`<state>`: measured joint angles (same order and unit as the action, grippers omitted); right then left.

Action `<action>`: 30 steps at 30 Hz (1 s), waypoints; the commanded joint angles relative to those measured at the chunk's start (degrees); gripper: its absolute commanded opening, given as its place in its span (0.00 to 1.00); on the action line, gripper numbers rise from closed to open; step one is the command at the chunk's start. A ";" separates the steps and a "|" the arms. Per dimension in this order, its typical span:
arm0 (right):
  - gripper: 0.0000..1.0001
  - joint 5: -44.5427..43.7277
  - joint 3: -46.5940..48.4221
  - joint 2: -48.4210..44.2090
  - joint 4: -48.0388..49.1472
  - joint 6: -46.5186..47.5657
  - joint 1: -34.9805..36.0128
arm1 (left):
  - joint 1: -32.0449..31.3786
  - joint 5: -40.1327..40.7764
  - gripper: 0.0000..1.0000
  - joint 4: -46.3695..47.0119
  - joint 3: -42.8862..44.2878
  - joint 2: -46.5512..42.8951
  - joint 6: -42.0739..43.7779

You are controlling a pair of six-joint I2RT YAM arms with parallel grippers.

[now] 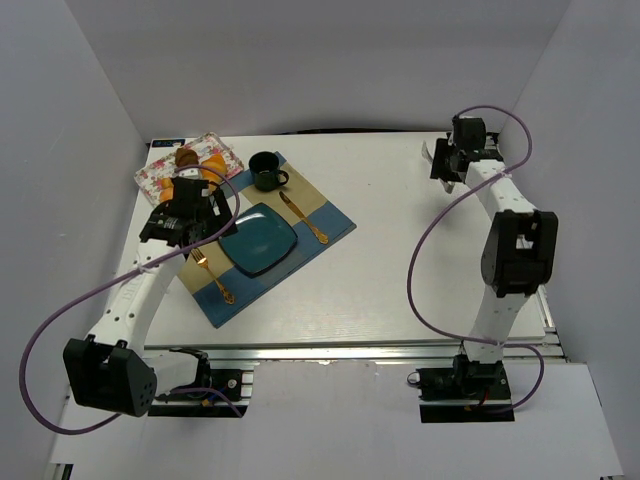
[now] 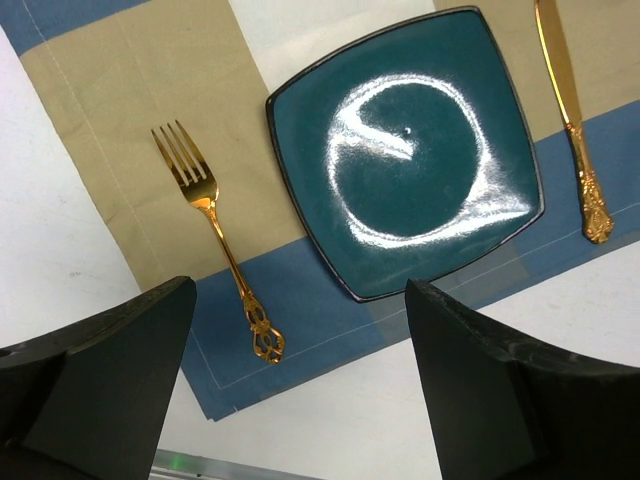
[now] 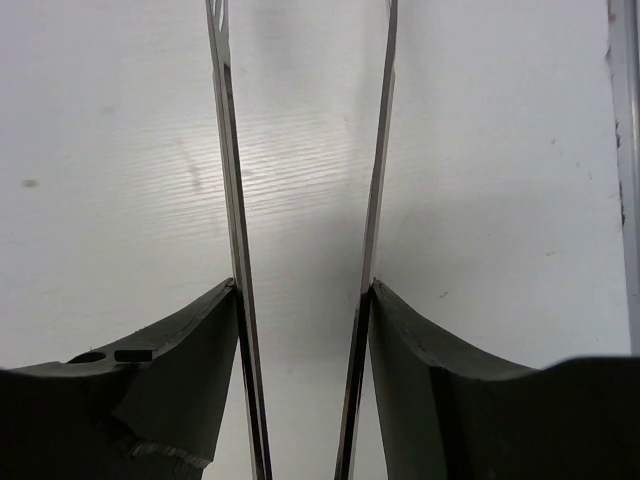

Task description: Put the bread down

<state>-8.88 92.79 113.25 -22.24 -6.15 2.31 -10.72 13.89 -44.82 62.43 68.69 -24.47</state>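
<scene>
At the near edge of the white table (image 1: 400,270) the two arm bases are seen. The left gripper (image 2: 300,295) is held above the near part of a beige-and-blue striped cloth placemat (image 2: 110,120), its dark fingers (image 2: 120,370) spread wide with nothing between them. On the placemat a gold metal fork (image 2: 215,225) is laid just beside a glossy square teal plate (image 2: 420,250), and a gold metal knife (image 2: 565,110) is laid on the plate's other side. At the placemat's far corner a dark green mug (image 1: 265,170) is set upright. Beyond the left gripper a flower-patterned rectangular tray (image 1: 160,172) is seen, and on it the small golden-orange bread (image 1: 207,165) lies beside a dark brown pastry (image 1: 186,156). Its near end is covered by the arm, and its ridges cannot be made out. Far right, the right gripper (image 3: 303,100) is pointed at bare table, its fingers holding thin metal tongs with their arms parted.
</scene>
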 commanded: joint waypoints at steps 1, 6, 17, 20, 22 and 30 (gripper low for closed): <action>0.58 -0.43 -1.21 -8.99 -2.98 -0.79 2.35 | -0.09 -0.71 0.97 2.28 2.43 -2.50 0.30; 0.58 1.85 -2.79 -16.12 -6.58 -0.53 5.51 | -0.09 -0.18 0.97 3.07 3.48 -3.38 0.30; 0.58 8.18 4.76 -22.64 -14.41 -5.43 25.08 | -0.09 12.99 0.97 -4.57 15.76 -6.11 -2.95; 0.58 8.36 6.86 -20.97 -12.66 -8.34 30.98 | -0.09 18.00 0.97 -8.87 20.43 -5.93 -3.92; 0.58 8.36 8.71 -19.31 -12.13 -9.49 33.63 | -0.09 20.29 0.97 -11.94 22.28 -5.67 -4.44; 0.58 3.98 27.51 -3.93 -13.62 -15.45 45.50 | 0.00 25.66 0.98 -22.75 32.55 -2.07 -6.99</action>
<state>-2.31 114.61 105.75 -35.99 -17.30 45.17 -10.72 36.23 -60.95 90.91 65.36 -29.95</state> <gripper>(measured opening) 0.581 0.981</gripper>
